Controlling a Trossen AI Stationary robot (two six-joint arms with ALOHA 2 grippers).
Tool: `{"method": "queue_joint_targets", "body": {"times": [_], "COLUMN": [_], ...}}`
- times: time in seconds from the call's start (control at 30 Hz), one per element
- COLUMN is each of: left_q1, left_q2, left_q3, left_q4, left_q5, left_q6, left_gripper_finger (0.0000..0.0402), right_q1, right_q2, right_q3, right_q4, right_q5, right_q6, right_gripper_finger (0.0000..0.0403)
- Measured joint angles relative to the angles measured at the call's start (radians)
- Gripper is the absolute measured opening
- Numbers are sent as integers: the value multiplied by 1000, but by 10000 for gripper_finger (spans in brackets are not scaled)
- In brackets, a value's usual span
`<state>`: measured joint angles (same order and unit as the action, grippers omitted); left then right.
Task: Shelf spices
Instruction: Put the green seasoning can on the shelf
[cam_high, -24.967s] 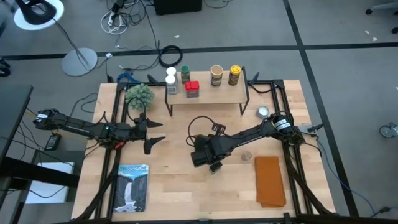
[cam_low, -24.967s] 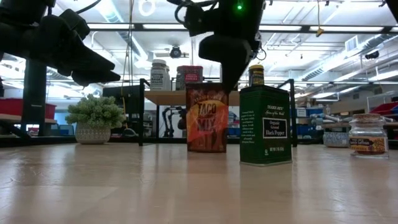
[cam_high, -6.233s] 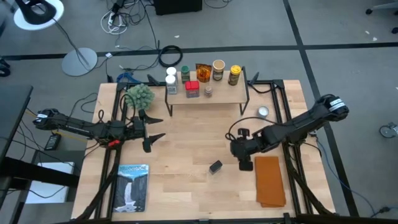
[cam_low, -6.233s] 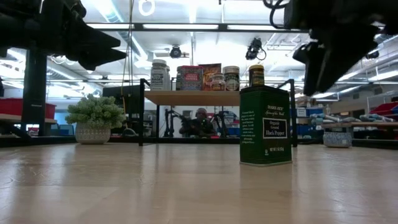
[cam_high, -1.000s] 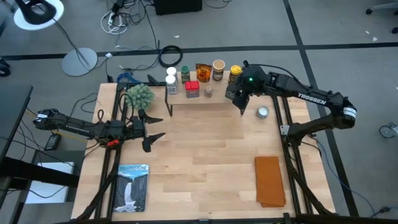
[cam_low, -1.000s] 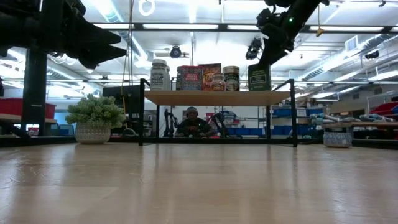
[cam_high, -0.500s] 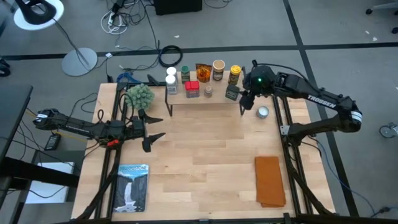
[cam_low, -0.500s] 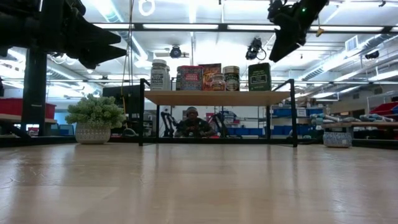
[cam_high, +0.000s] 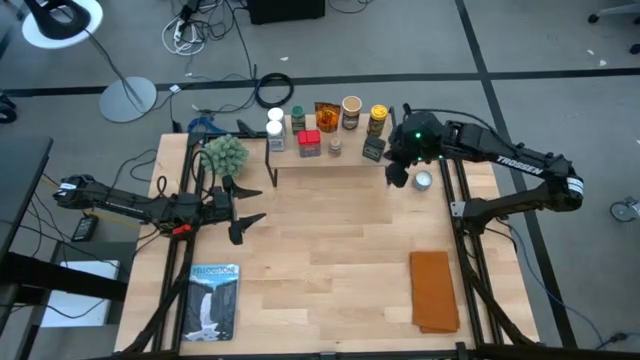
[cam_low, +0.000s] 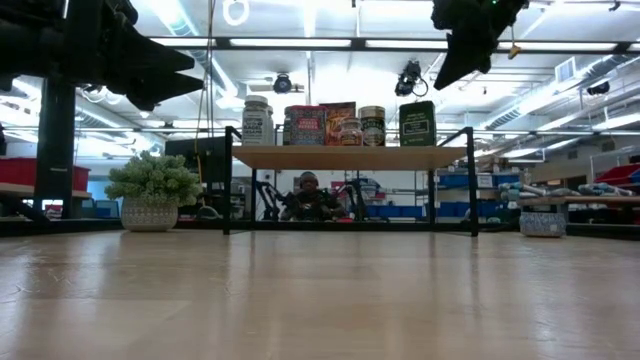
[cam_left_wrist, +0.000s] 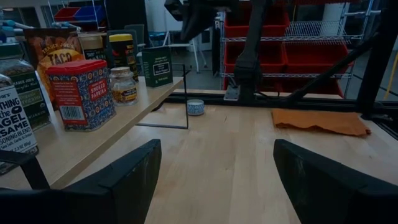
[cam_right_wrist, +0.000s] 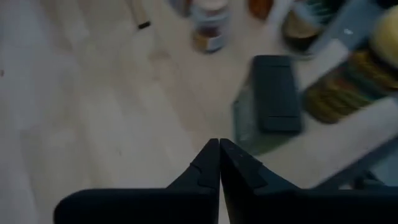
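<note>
1. High view: my right gripper (cam_high: 398, 170) hangs just off the right end of the shelf (cam_high: 340, 158), over bare tabletop (cam_high: 330, 250) beside the flat silver tin (cam_high: 423, 180). It carries nothing. The black pepper box (cam_high: 373, 148) stands at the shelf's right front corner, apart from my fingers. Spices line the board: white-capped jar (cam_high: 275, 130), green-capped jar (cam_high: 297, 117), red tin (cam_high: 309, 143), small jar (cam_high: 334, 147), orange packet (cam_high: 326, 113), tan canister (cam_high: 349, 115), yellow-capped jar (cam_high: 377, 119). My left gripper (cam_high: 240, 205) waits well to the left, near the plant (cam_high: 224, 153). Wide open wood lies in front of the shelf; an orange cloth (cam_high: 433, 291) and a booklet (cam_high: 213, 299) lie towards the near edge.

2. Low view: right gripper (cam_low: 462, 42) sits above and to the right of the pepper box (cam_low: 417, 123), clear of it. Shelf (cam_low: 345, 156) stands on thin black legs with open room beneath. Left arm is dark at upper left, above the plant (cam_low: 148, 190).

3. Left wrist view: my left fingers (cam_left_wrist: 130, 180) stand wide apart, nothing between them. Red tin (cam_left_wrist: 81, 93), small jar (cam_left_wrist: 122, 84) and pepper box (cam_left_wrist: 157, 66) stand along the shelf edge.

4. Right wrist view: my right fingertips (cam_right_wrist: 205, 165) are pressed together, empty. Pepper box (cam_right_wrist: 277, 93) is ahead, untouched.
</note>
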<state>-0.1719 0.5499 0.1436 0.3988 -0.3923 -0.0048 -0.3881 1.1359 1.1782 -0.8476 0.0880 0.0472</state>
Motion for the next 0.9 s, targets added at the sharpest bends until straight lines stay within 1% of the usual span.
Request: {"method": "queue_joint_targets", "body": {"times": [0.1, 0.23, 0.3, 0.37, 0.43, 0.63, 0.77, 0.9], "left_q1": [0, 0, 0, 0, 0, 0, 0, 0], "left_q2": [0, 0, 0, 0, 0, 0, 0, 0], "left_q3": [0, 0, 0, 0, 0, 0, 0, 0], "left_q4": [0, 0, 0, 0, 0, 0, 0, 0], "left_q5": [0, 0, 0, 0, 0, 0, 0, 0], "left_q6": [0, 0, 0, 0, 0, 0, 0, 0], "left_gripper_finger": [317, 317, 317, 317, 317, 317, 317, 317], "right_q1": [25, 35, 35, 34, 33, 31, 31, 31], "right_q2": [36, 92, 119, 143, 161, 187, 187, 185], "right_q3": [0, 0, 0, 0, 0, 0, 0, 0], "right_q4": [0, -3, -2, -2, -2, 0, 0, 0], "right_q5": [-6, 6, 51, 118, 157, 189, 255, 258], "right_q6": [3, -3, -4, -7, -18, -25, -25, -24], "right_gripper_finger": [12, 3, 5, 4, 2, 2, 1, 1]}}
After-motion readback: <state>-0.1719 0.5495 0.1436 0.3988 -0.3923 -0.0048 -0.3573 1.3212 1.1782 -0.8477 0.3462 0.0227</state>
